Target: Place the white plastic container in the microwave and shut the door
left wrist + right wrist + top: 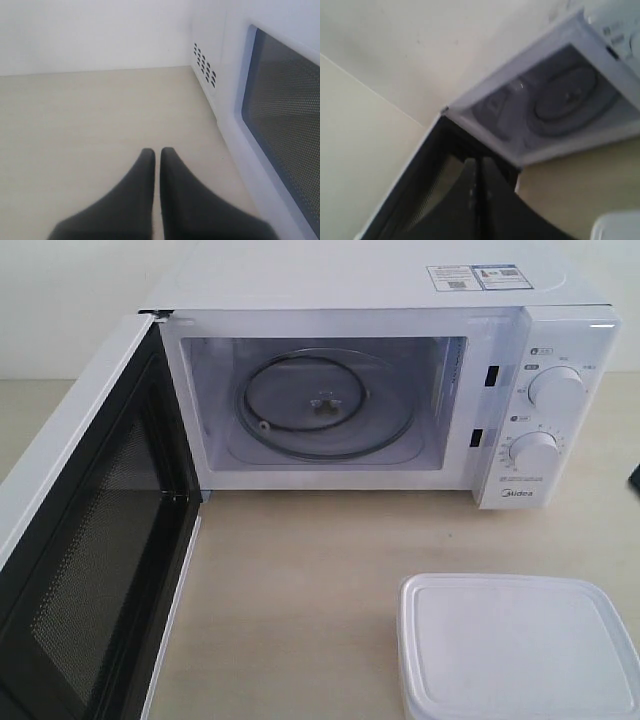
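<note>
Currently white plastic container point(515, 645) sits lidded toward the tabletop's point(300, 590) near right corner, outside the microwave point(350, 280); door point(90, 540) swung wide open. Left gripper point(156, 151) and right gripper point(479, 161) both pressed together, empty.

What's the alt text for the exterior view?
White microwave on a pale table, door swung wide open at left, cavity empty except its glass turntable. The lidded white plastic container sits on the table in front, lower right.
</note>
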Motion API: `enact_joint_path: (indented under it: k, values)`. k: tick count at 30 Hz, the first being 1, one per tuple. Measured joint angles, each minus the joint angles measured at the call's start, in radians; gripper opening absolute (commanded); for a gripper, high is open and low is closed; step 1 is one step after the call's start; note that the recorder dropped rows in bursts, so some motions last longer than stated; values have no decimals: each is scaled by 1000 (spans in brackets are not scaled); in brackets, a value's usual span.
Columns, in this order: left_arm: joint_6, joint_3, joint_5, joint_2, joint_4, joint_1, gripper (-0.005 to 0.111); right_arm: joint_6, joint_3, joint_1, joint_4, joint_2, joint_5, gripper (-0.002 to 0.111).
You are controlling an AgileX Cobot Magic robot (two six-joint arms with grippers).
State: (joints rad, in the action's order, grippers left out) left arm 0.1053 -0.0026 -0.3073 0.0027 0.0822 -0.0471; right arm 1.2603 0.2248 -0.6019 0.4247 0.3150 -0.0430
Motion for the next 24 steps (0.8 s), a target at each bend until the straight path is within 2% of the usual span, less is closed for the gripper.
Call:
enact_joint_path:
  k: [8,18,24]
  values:
    - [0,0,0,0,0,0,4,129,-150,-175,-212,98,86,0]
    - [0,0,0,0,0,0,4,199,-157,-345,-231,193,120,0]
    - [0,0,0,0,0,0,4,207,-157,-382,-223,289,120,0]
